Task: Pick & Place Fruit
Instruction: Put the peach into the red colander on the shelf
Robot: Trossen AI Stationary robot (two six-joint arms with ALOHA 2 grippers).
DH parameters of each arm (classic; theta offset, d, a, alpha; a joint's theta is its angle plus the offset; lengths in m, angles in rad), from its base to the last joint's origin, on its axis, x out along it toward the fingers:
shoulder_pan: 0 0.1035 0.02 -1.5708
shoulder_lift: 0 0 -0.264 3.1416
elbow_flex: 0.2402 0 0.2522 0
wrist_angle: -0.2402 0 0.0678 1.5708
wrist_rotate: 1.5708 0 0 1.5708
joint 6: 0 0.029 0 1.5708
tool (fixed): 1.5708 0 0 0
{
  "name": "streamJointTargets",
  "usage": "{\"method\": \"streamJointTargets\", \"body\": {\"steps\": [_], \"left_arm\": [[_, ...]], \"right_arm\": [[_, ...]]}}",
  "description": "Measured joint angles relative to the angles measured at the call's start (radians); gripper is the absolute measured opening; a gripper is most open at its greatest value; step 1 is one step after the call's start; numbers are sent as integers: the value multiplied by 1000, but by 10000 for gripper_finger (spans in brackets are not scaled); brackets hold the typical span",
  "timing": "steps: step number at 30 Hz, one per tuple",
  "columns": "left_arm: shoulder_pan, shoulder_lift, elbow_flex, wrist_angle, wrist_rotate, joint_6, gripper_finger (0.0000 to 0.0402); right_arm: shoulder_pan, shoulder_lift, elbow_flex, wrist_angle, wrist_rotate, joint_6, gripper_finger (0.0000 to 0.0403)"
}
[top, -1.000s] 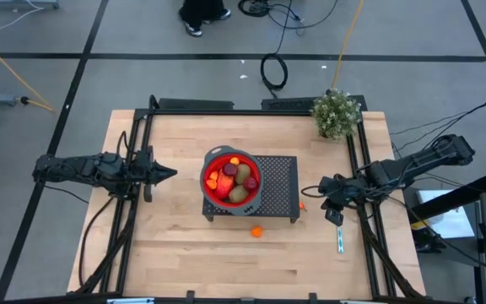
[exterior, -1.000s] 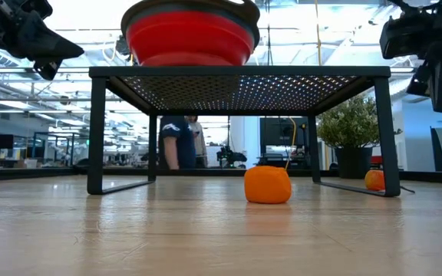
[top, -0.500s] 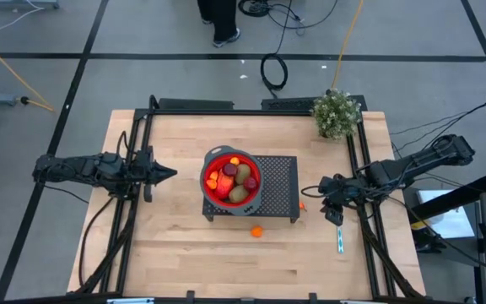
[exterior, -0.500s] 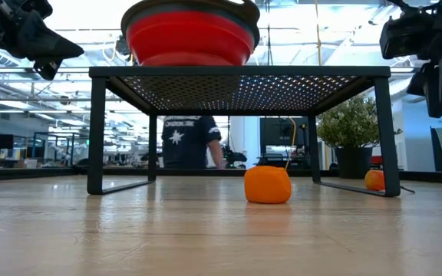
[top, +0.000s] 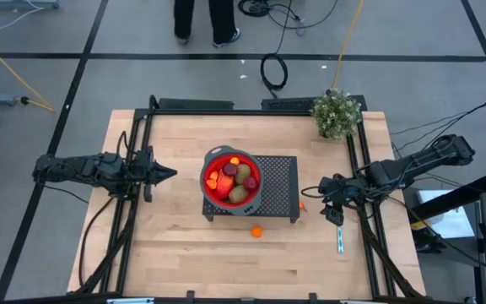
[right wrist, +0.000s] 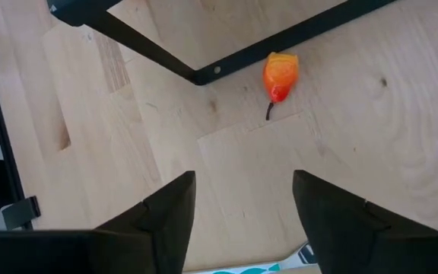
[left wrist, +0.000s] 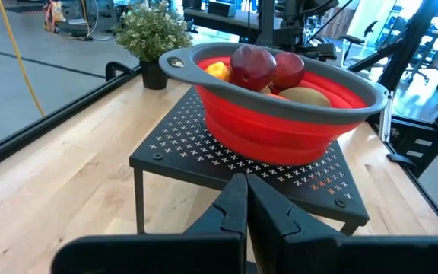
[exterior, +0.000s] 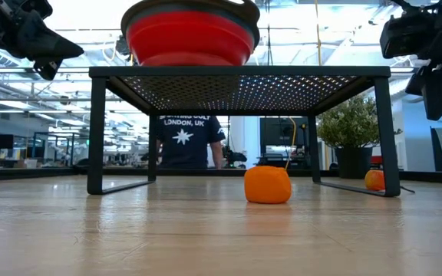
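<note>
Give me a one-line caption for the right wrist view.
Right gripper, fingers open, hovers above a small orange fruit piece lying beside the black rack's foot.

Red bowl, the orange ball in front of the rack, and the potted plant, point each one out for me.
Red bowl (top: 210,187): high view, on its left inner wall.
Orange ball (top: 256,230): high view, on its middle.
Potted plant (top: 336,113): high view, on its leaves.
</note>
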Motion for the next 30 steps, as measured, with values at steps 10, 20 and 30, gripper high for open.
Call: {"method": "streamJointTargets", "body": {"steps": [10,20,30], "left_arm": [[0,0,0,0,0,2,2],[0,0,0,-1,0,3,4],[0,0,0,-1,-1,2,6]], "right_arm": [[0,0,0,7,1,1,212],[0,3,-26,51,138,2,208],[0,3,-156,246,156,52,208]]}}
